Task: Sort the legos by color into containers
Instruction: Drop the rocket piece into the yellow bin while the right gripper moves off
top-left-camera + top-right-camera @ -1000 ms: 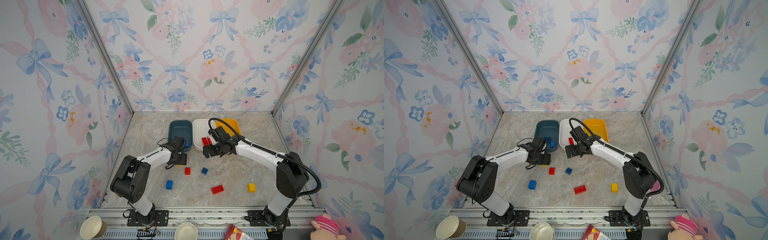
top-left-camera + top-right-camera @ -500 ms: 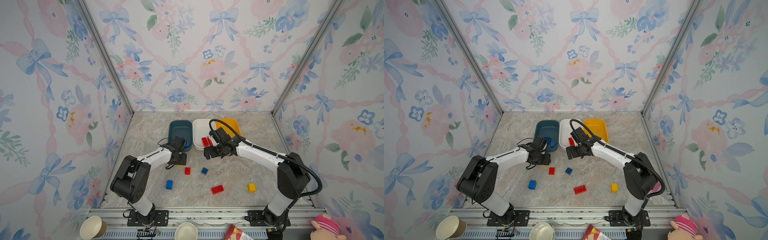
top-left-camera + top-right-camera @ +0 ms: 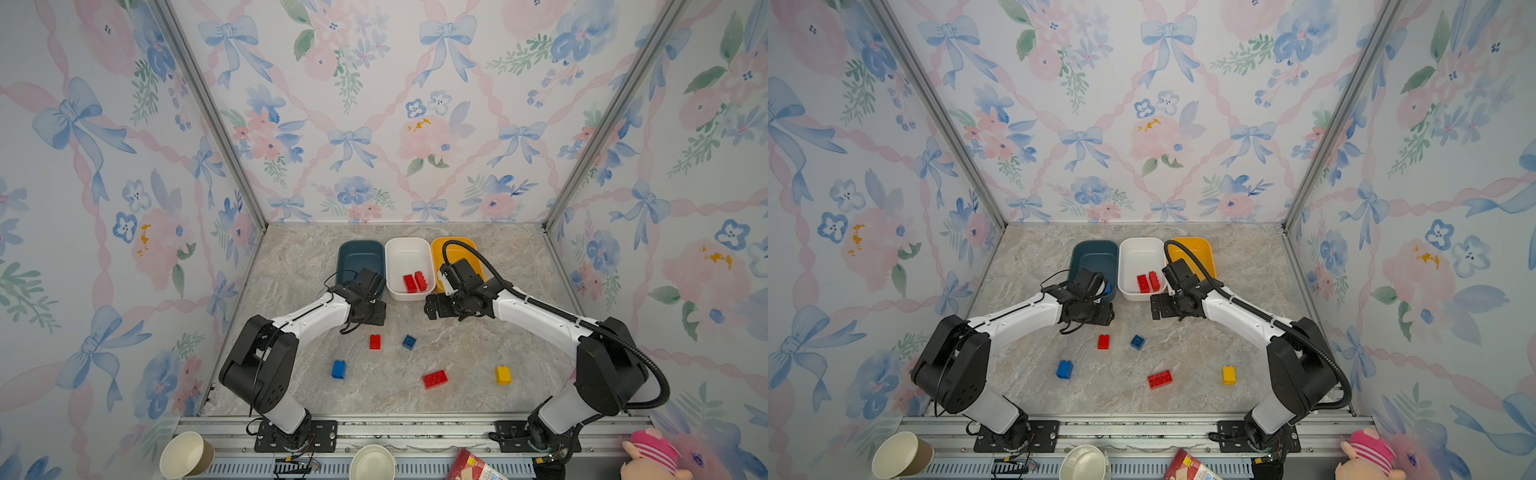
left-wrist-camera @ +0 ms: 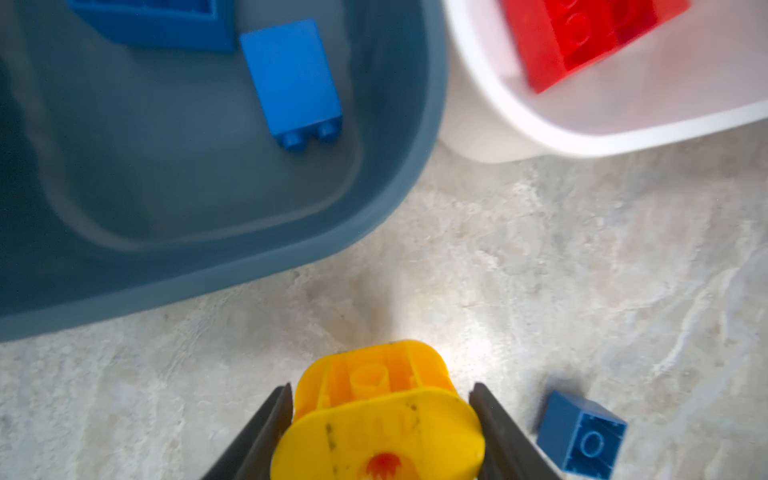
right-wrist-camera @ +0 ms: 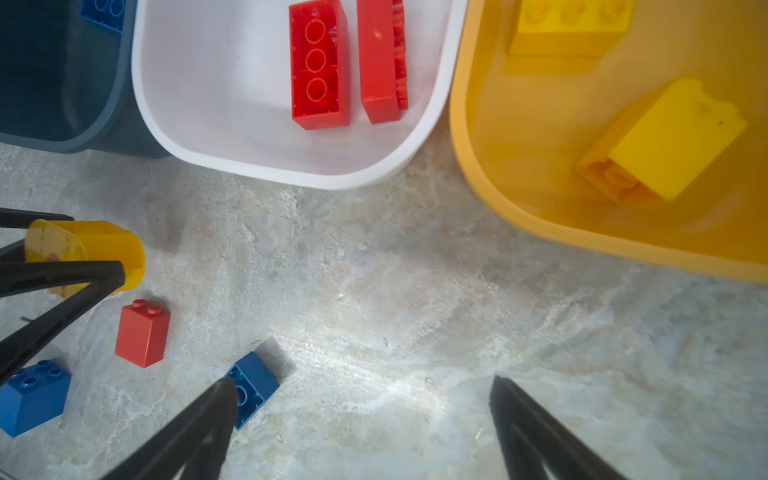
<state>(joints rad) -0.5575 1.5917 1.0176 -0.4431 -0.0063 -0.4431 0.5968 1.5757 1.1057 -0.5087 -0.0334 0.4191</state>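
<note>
Rounded yellow lego point(image 4: 374, 436), scuffed and red-marked, sat pinched in your left gripper point(image 4: 381, 386); your right gripper point(image 5: 362, 381) stood spread.

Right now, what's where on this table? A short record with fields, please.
Left fingers: closed on a rounded yellow plastic brick
Right fingers: open, empty
Dark blue plastic tub: blue studded bricks
White plastic tub: two long red bricks
Yellow plastic tub: two yellow bricks
Loose on marbled tabletop: small red brick, dark blue brick, bright blue brick, longer red brick, small yellow brick
</note>
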